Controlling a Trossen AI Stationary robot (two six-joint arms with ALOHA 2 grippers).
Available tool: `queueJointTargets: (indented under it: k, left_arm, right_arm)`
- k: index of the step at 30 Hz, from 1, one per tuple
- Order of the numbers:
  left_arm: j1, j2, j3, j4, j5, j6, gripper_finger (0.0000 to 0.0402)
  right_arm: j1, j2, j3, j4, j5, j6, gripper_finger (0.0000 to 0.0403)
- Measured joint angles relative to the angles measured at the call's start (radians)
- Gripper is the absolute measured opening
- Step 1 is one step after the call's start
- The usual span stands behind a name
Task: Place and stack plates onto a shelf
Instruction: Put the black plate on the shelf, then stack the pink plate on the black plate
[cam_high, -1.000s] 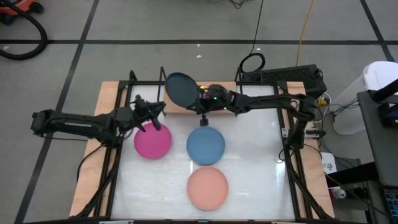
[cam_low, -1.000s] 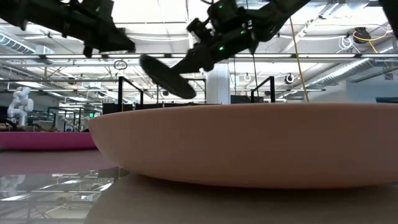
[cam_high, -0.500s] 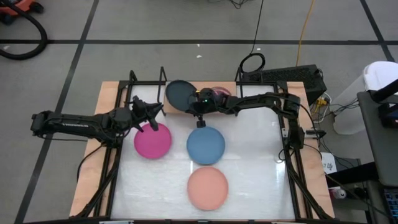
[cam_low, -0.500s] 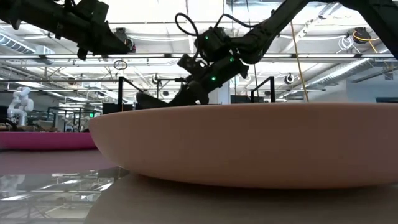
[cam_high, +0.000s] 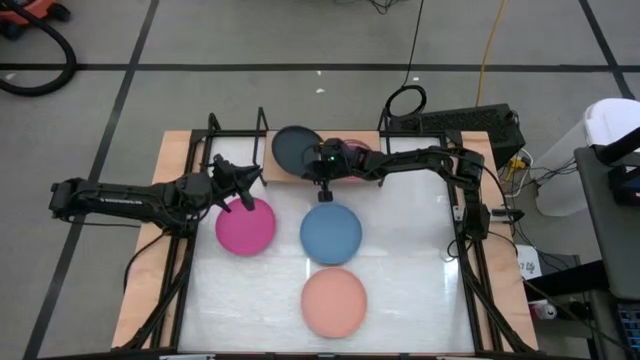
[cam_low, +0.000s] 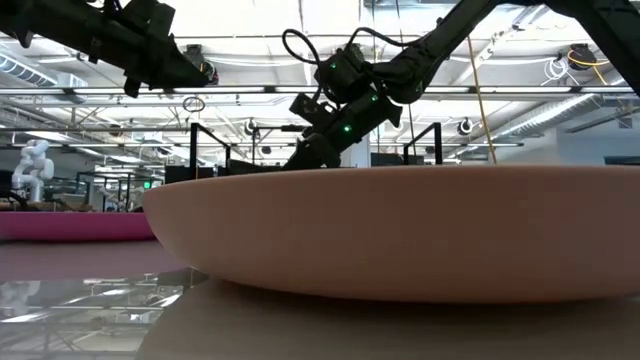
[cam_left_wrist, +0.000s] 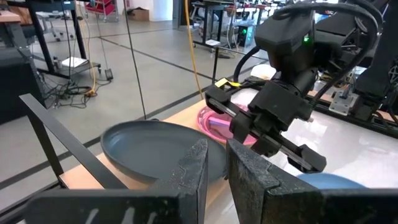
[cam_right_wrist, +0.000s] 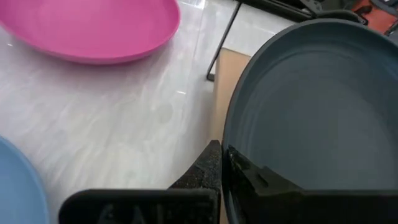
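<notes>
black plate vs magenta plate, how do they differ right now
The black plate lies on the wooden shelf at the table's far edge; the magenta plate lies on the white tabletop. The black plate's rim is pinched by the right claw; the magenta plate is free, with the left claw above its edge, holding nothing. The black plate is dark grey-black, the magenta one bright pink. Both are round, plain, upright and look similar in size.

No text, label, brand, number or sign can be read in any view.
</notes>
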Motion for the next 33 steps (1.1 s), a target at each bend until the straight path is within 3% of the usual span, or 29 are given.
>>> queueJointTargets:
  k: [8,23,28,33]
  left_arm:
    - [0.0,0.0,0.0,0.001,0.0,-0.001,0.0062]
    - [0.0,0.0,0.0,0.001,0.0,-0.008,0.0062]
    - [0.0,0.002,0.0,-0.012,0.032,-0.023,0.0062]
    - [-0.001,0.041,0.0,-0.02,0.046,-0.044,0.0062]
  right_arm:
    - [0.001,0.0,0.0,-0.027,-0.001,0.012,0.0002]
    - [0.004,-0.008,-0.001,0.041,0.0,0.021,0.0073]
    - [0.027,-0.111,-0.002,0.003,0.0,0.04,0.0092]
    - [0.074,-0.28,-0.012,-0.182,0.0,0.069,0.0092]
